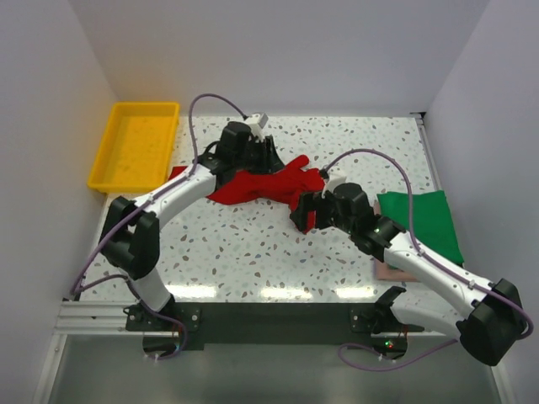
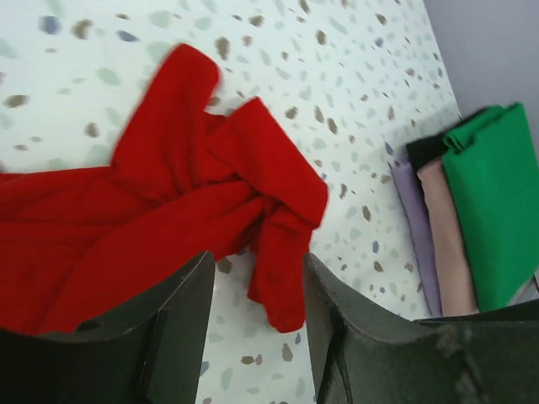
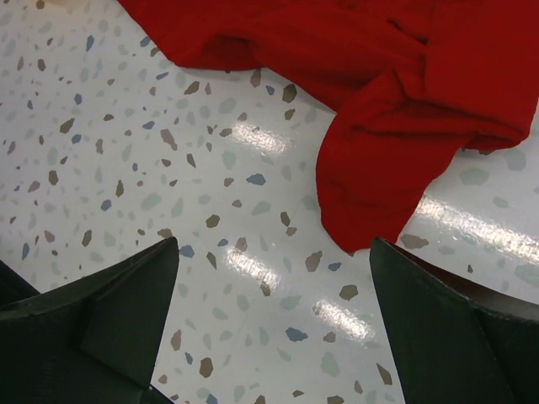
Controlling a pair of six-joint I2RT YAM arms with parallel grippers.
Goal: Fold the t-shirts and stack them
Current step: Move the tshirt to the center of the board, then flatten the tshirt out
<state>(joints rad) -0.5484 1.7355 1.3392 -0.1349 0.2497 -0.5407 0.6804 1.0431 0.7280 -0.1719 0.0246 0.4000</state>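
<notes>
Top external alone, yellow bin [image 1: 141, 107], left of t-shirt [image 1: 253, 185]

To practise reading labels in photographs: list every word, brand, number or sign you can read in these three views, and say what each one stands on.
No text can be read in any view.
red t-shirt: plain, no print or tag showing.
yellow bin: no label.
folded stack: plain cloth, no tag showing.
left arm and right arm: no legible lettering.
</notes>
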